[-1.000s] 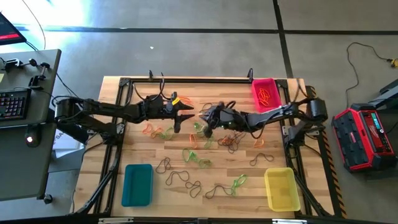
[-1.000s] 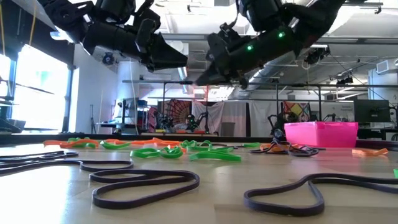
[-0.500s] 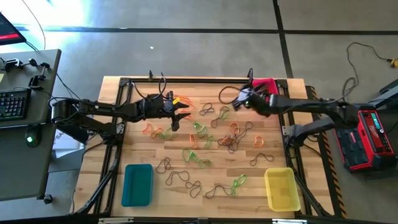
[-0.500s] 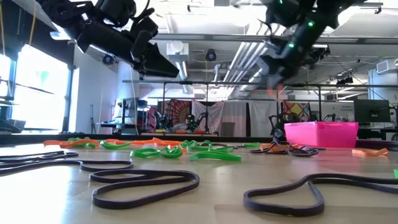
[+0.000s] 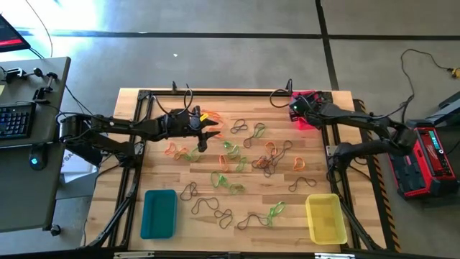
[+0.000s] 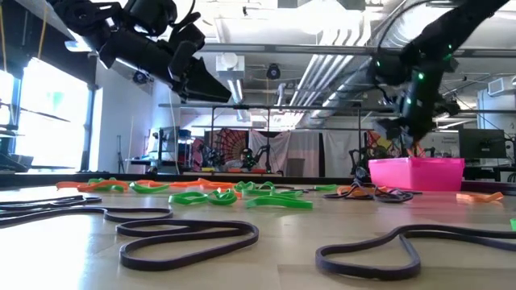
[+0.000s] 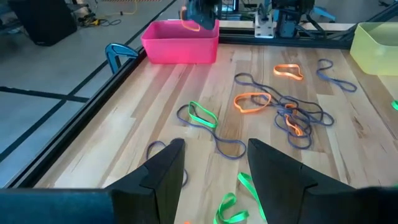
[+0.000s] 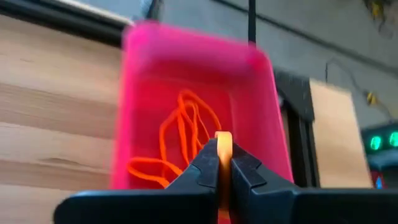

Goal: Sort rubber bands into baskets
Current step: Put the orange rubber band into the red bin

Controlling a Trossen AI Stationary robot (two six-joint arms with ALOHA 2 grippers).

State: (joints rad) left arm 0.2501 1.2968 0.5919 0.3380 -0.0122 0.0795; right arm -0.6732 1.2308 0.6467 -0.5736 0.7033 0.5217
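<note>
My right gripper (image 5: pixel 296 110) hangs over the pink basket (image 5: pixel 311 96) at the table's far right corner, shut on an orange rubber band (image 8: pixel 223 144). More orange bands (image 8: pixel 180 134) lie on the pink basket's floor (image 8: pixel 249 112). My left gripper (image 5: pixel 209 130) is open above the table's far left middle, with nothing between its fingers (image 7: pixel 163 174). Orange, green and dark rubber bands (image 5: pixel 244 162) lie loose on the wooden table. The teal basket (image 5: pixel 159 213) stands at the near left and the yellow basket (image 5: pixel 325 218) at the near right. My right gripper pinches the orange band between its two fingertips, and only a short strip of it (image 8: pixel 223 155) shows there. The fingers slant down from above over the pink basket's inside. The band is lifted clear of the table and of the basket's floor.
A black metal frame (image 5: pixel 215 92) runs along the table's edges. Dark bands (image 6: pixel 189 234) lie near the table's front edge, and a tangle of orange and dark bands (image 7: pixel 289 115) lies toward the right of the middle. Cables trail from both arms.
My right gripper has swung from the table's middle toward the far right corner and turned as it went. It has stayed shut on the orange band and now hangs over the pink basket. My left gripper has kept its place.
</note>
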